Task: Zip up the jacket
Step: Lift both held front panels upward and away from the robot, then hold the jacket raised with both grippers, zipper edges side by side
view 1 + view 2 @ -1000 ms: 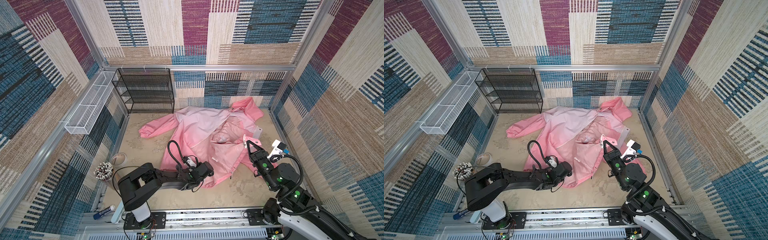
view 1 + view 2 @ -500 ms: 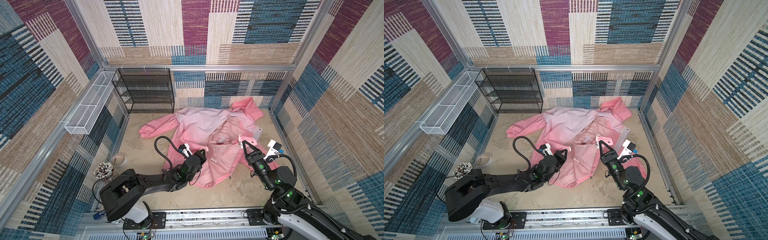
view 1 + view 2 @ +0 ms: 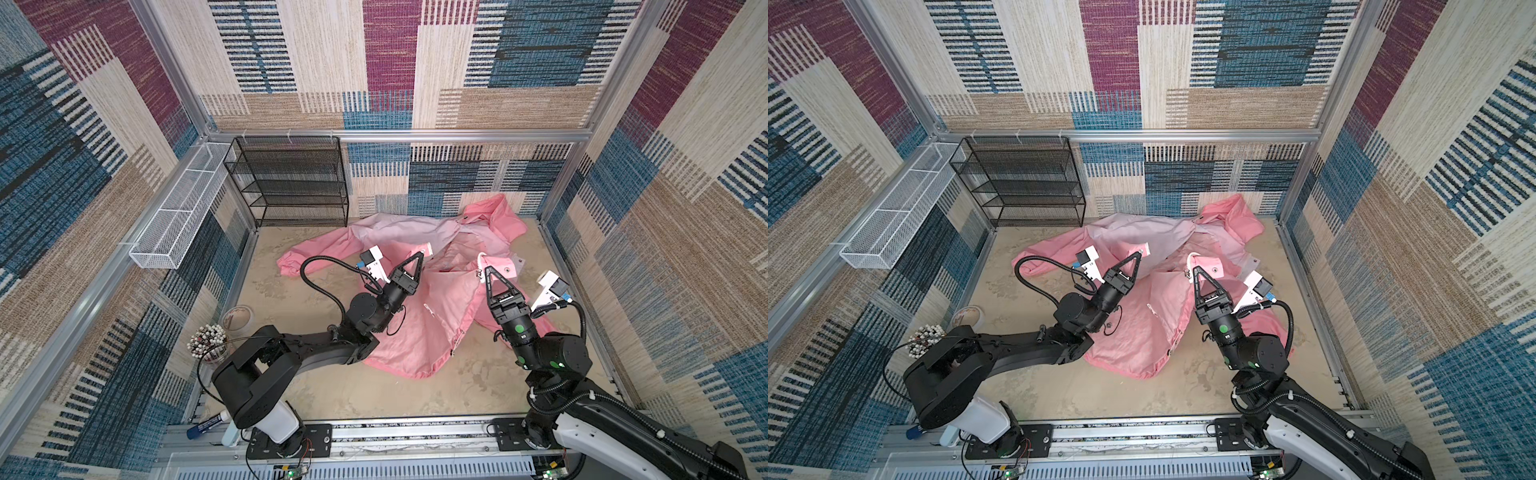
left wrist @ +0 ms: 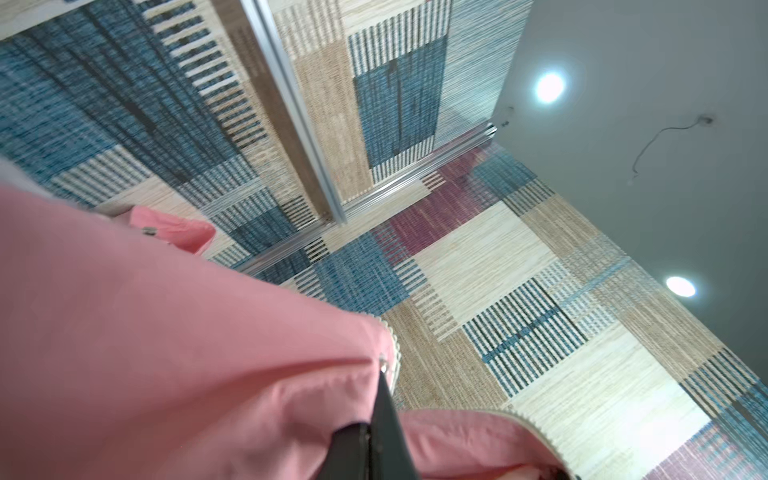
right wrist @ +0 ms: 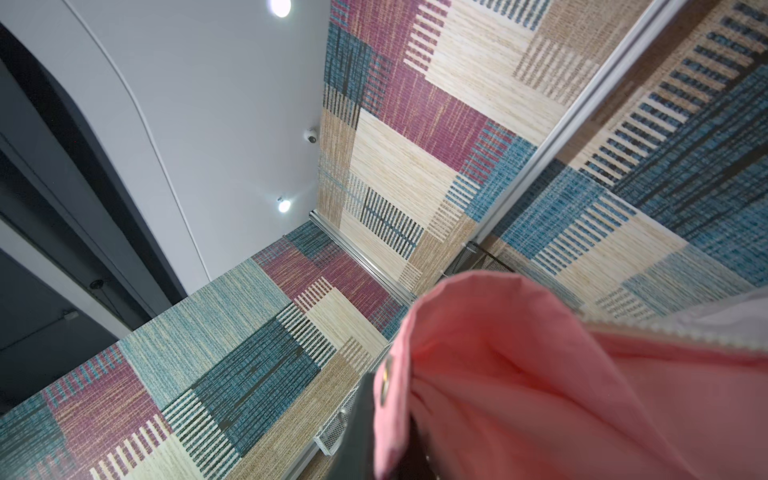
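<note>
On the floor [image 3: 374,395], jacket [image 3: 440,320] points hood far-right, left gripper [image 3: 421,255] and right gripper [image 3: 486,270] clamping its front edges.

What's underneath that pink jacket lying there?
Only the beige tabletop shows around the jacket. The left gripper and right gripper hold its front edges raised. Whatever lies beneath the fabric is covered.

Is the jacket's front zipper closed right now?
No, in a top view the jacket lies open with its two front edges apart, one pinched by the left gripper and one by the right gripper.
</note>
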